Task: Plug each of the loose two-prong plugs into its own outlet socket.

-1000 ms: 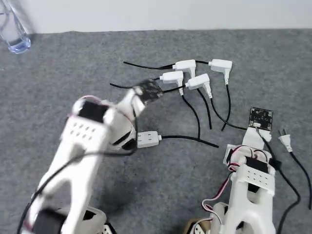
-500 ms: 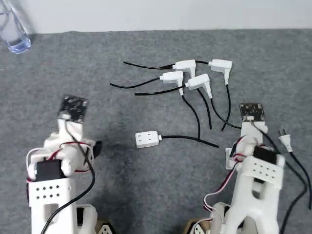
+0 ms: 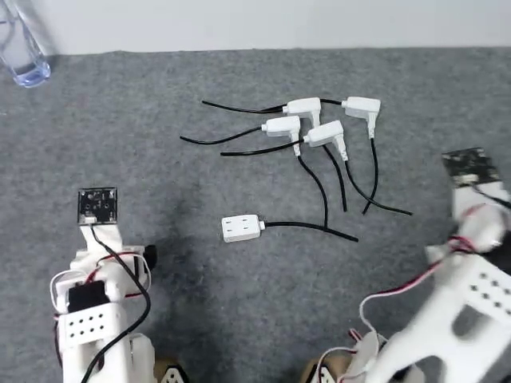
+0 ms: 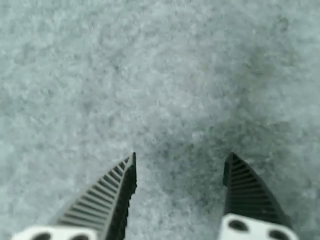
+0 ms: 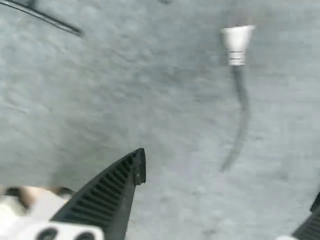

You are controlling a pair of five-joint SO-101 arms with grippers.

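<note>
Several white right-angle plugs [image 3: 302,106] with black cords lie clustered at the back centre of the grey carpet. A white outlet socket block [image 3: 242,228] lies alone mid-table, its cord trailing right. My left gripper [image 4: 181,162] is open over bare carpet at the front left, far from the socket. My right gripper [image 5: 225,190] is open at the front right. In the right wrist view a small white two-prong plug [image 5: 237,37] lies on the carpet beyond the fingers, its cord [image 5: 240,110] running back toward them.
A clear plastic bottle [image 3: 22,49] stands at the back left corner. Black cords [image 3: 335,179] fan out between the plug cluster and the socket. The left arm's camera board [image 3: 97,206] and the right arm's [image 3: 467,165] sit above their grippers.
The left arm has pulled back from near the plug cluster to the front left. The right arm has swung to the right and now covers the loose plug at the right edge.
</note>
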